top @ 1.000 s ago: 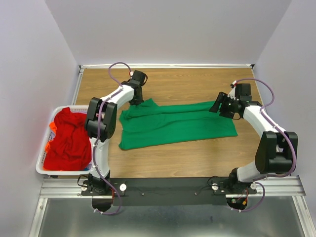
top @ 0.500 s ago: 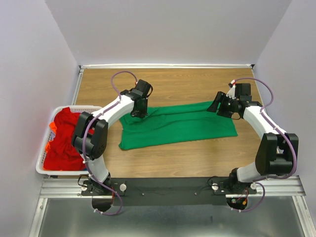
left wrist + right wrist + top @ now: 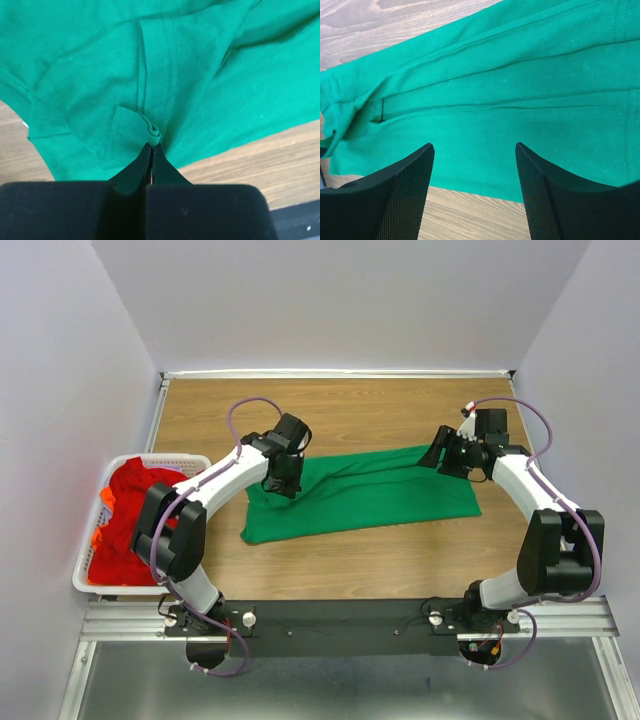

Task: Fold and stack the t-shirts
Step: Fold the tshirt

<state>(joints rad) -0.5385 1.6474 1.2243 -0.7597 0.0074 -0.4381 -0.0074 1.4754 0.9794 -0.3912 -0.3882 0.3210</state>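
A: Between your left gripper [image 3: 151,147] tips: a small hemmed fold of the green shirt [image 3: 200,75], jaws pressed tight on it. The rest of it lies spread on the table [image 3: 400,410] beyond the tips.

B: And the right gripper [image 3: 473,145]?

A: Spread wide just above the far end of the cloth, nothing in it. FYI the red shirts [image 3: 140,520] are well off to the left gripper's left, in the basket [image 3: 83,575].

B: Risk?

A: Your pinch is only a nub at the very tips. Pull fast and it'll prob slip out. Or the whole shirt drags w/ nothing anchoring the other end, and the fold goes crooked.
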